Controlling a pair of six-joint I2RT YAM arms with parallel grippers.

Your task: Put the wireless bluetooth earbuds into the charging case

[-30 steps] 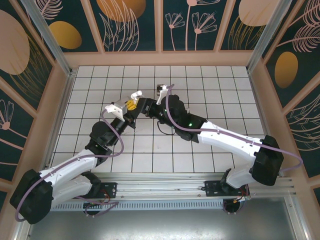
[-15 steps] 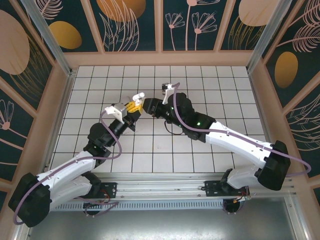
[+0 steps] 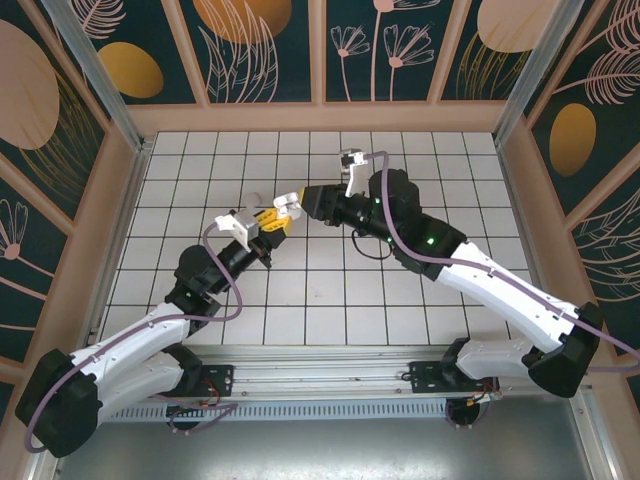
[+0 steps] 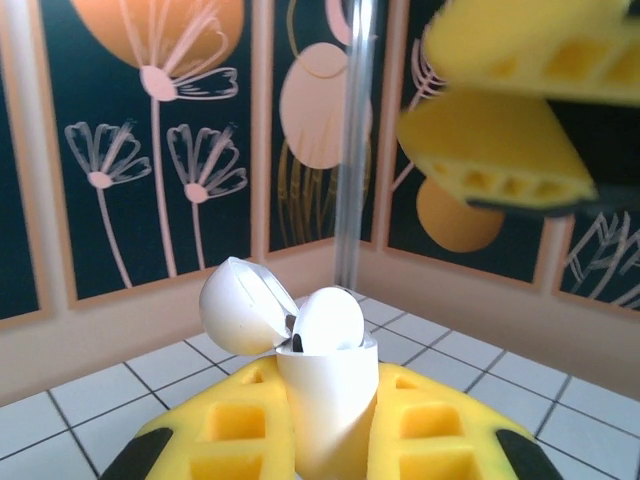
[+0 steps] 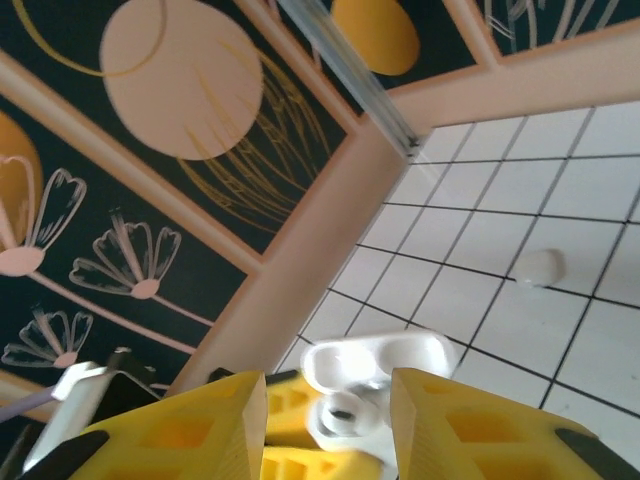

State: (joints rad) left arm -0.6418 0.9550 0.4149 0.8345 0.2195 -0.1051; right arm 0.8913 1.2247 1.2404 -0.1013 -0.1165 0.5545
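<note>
A: Starting at the left. Condition of the left tool (image 3: pixel 272 217)?

B: Found raised above the tiled bench (image 3: pixel 400 300) and clamped on the charging case (image 4: pixel 325 405). Noted its yellow fingers (image 4: pixel 225 440) pressed against both flanks of the case body in the left wrist view.

A: Attitude of the case?

B: Held roughly upright, leaning slightly. Recorded the lid (image 4: pixel 243 305) swung open and tipped back to the left on its hinge.

A: Location of the earbuds?

B: Logged one white rounded earbud (image 4: pixel 330 320) seated in the open mouth of the case, standing proud of the rim, just beside the lid. Cannot confirm how deep.

A: Moving right. State of the right tool (image 3: pixel 312 197)?

B: Found just beside the case in the top view, tips aimed at it. Cannot tell whether touching. Saw its fingers (image 5: pixel 170 435) spread apart in the right wrist view, with the open case visible through the gap. Saw the same fingers in the left wrist view, up and to the right of the case, apart from it there.

A: Anything further right?

B: Spotted a small white rounded piece (image 5: pixel 540 267) lying alone on a bench tile beyond the case. Too small to say whether an earbud.
</note>
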